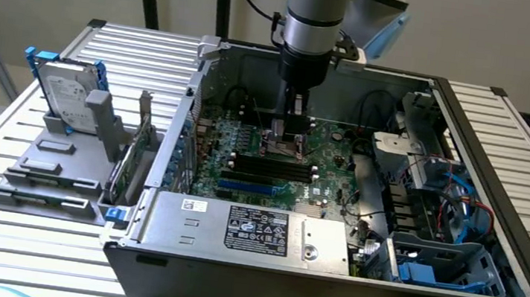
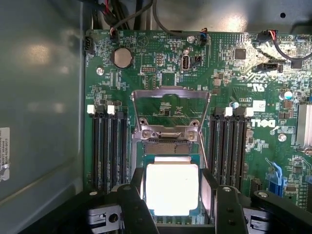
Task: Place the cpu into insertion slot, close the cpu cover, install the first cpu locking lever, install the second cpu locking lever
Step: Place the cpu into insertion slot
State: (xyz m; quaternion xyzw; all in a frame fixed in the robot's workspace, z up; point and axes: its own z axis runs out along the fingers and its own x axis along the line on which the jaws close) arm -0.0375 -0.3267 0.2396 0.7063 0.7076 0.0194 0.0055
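Gripper [image 2: 173, 189] was narrowed to chip width, fingers [image 2: 136, 200] against two opposite edges of the cpu [image 2: 172, 191], so it had hold of it. The cpu sat low over the insertion slot [image 2: 165, 146], square to it, pale top up. I couldn't tell if it was fully seated.

The cpu cover [image 2: 170, 92] was swung open, off the slot, with bare board visible through its window.

Readable text: "DELL" in white on the motherboard [image 2: 161, 44], out past one bank of memory slots [image 2: 231, 146]. The white label on the power supply [image 1: 256, 230] and the sticker on the case wall [image 2: 3, 152] were too small to read.

Room was tight. Black memory slots ran along both sides of the slot, just beside the fingers. In the exterior view the arm stood vertical inside the open case [image 1: 505, 146], close to its back wall. A hard drive [image 1: 67, 92] stood outside, on the exterior view's left.
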